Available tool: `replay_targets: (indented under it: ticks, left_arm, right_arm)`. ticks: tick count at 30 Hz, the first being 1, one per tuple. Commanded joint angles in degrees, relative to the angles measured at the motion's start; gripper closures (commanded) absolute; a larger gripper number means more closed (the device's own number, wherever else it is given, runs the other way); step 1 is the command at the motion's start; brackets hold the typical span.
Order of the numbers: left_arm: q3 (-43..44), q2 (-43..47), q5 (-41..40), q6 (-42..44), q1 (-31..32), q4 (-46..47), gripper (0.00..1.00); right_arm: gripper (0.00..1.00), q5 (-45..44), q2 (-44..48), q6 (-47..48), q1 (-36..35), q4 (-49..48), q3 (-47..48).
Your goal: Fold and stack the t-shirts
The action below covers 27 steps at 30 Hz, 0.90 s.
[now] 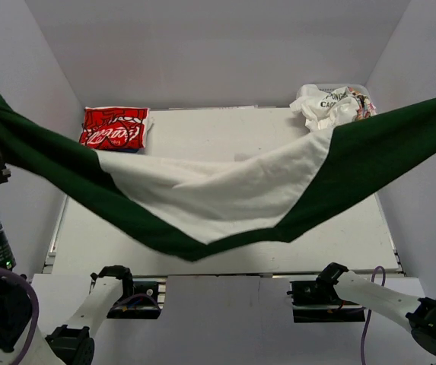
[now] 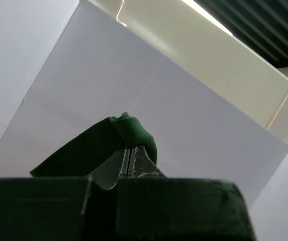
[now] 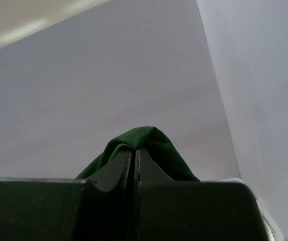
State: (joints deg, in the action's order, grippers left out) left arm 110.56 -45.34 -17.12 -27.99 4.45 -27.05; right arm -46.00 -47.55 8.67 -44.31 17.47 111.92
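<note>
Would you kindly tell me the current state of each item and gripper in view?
White and dark green cloth t-shirt: lifted, stretched between both grippers, sagging mid-span.
White cloth in the sag: hanging; part of the same t-shirt.
Red t-shirt with white script: folded, far left on the table.
Off-white printed t-shirt: crumpled, far right corner.
Left gripper: shut on the white and green t-shirt.
Right gripper: shut on the white and green t-shirt.

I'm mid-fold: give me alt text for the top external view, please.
A white and dark green t-shirt hangs stretched across the whole frame above the table, sagging in the middle, both ends running off the sides. Behind it, a folded red t-shirt lies far left and a crumpled off-white printed t-shirt far right.
</note>
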Motion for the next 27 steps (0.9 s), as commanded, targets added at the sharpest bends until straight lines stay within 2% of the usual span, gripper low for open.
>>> replay_targets:
  ticks: [1,2,4,5,6,7,8,9,10,11,12,13,14,15,16,17,18,19,20,21,23,24,27]
  left_arm:
    - [0.5,-1.3,-1.1,2.1,-0.3,-2.8,1.0]
    - [-0.4,-1.3,-1.8,2.1,-0.3,-2.8,1.0]
    - [-3.7,-1.3,-3.2,2.1,-0.3,-2.8,1.0]
    - [-5.1,-1.8,-4.1,2.1,-0.3,-2.8,1.0]
    - [-6.5,-2.9,-4.9,2.1,0.2,-2.8,1.0]
    - [-8.2,-3.5,-6.7,1.5,0.2,-2.8,1.0]
    - [-12.8,-4.2,-7.7,0.5,0.7,-2.8,1.0]
    - [-15.8,-4.8,-9.2,-0.5,0.7,-2.8,1.0]
    - [-19.3,-5.6,-12.0,-2.5,0.7,-2.1,1.0]
    - [-26.8,-6.3,-13.3,-3.8,0.7,-1.4,1.0]
    - [-30.5,-7.0,-14.9,-5.5,0.1,-0.9,1.0]
    - [-37.6,-9.3,-16.9,-7.0,-0.6,0.1,1.0]
    - [-40.6,-11.0,-18.5,-10.2,-0.6,0.1,1.0]
    - [-43.0,-13.0,-18.5,-12.0,-0.6,0.1,1.0]
    - [-48.5,-20.2,-16.4,-13.9,-0.6,0.6,0.84]
    - [-48.5,-25.6,-15.8,-13.9,-0.6,0.6,0.47]
    - [-48.5,-25.7,-15.7,-13.9,-0.6,0.6,0.47]
    - [-48.5,-30.8,-15.1,-13.9,-0.6,0.6,0.22]
    - [-46.0,-33.5,-15.0,-13.9,-1.1,-1.5,0.0]
    - [-44.1,-35.8,-15.7,-14.5,-1.1,-3.4,0.0]
    - [-39.7,-40.4,-15.1,-15.5,-1.1,-7.6,0.0]
    - [-39.0,-41.0,-15.1,-15.0,-1.1,-7.6,0.0]
    - [-39.0,-39.8,-11.6,-11.7,-1.1,-5.7,0.0]
  right_arm:
    - [1.0,-0.3,-2.6,4.9,-0.4,-0.2,-0.3]
    - [1.0,-1.2,-3.0,7.5,-0.4,-1.1,-0.6]
    - [1.0,-6.9,-3.9,10.7,-0.6,-9.1,-5.0]
    - [1.0,-9.3,-4.4,17.6,-0.7,-12.0,-8.5]
    - [1.0,-16.5,-5.6,20.7,-0.7,-24.2,-12.6]
    - [1.0,-18.6,-7.1,24.3,-0.8,-29.2,-18.1]
    - [1.0,-20.1,-7.7,31.9,-0.2,-38.9,-21.0]
    - [1.0,-22.3,-9.7,38.1,0.1,-44.1,-24.4]
    - [1.0,-23.2,-10.5,42.6,0.3,-57.9,-34.7]
    - [1.0,-23.5,-11.4,43.0,2.4,-60.2,-37.8]
    - [1.0,-23.9,-13.4,41.4,3.3,-61.2,-40.2]
    - [1.0,-24.7,-15.6,36.4,4.6,-60.1,-46.8]
    - [1.0,-24.6,-16.3,32.8,8.4,-57.7,-48.7]
    - [1.0,-24.8,-18.2,17.7,9.3,-55.3,-51.8]
    - [1.0,-17.8,-23.6,-2.6,14.6,-29.3,-55.1]
    - [1.0,-13.3,-25.1,-7.0,17.1,-27.0,-55.6]
    - [1.0,-11.2,-27.9,-7.1,18.1,-26.2,-56.0]
    - [0.84,-9.8,-29.6,-8.0,19.8,-25.7,-56.3]
    - [0.5,-7.7,-31.1,-11.6,20.3,-23.6,-56.0]
    - [0.1,-4.3,-36.3,-11.6,21.5,-21.2,-53.8]
    - [0.1,-4.5,-39.7,-14.8,22.8,-14.6,-50.6]
    - [0.1,-3.5,-43.6,-17.2,22.8,-7.6,-45.4]
    - [0.1,0.8,-45.5,-20.4,23.0,-3.9,-42.8]
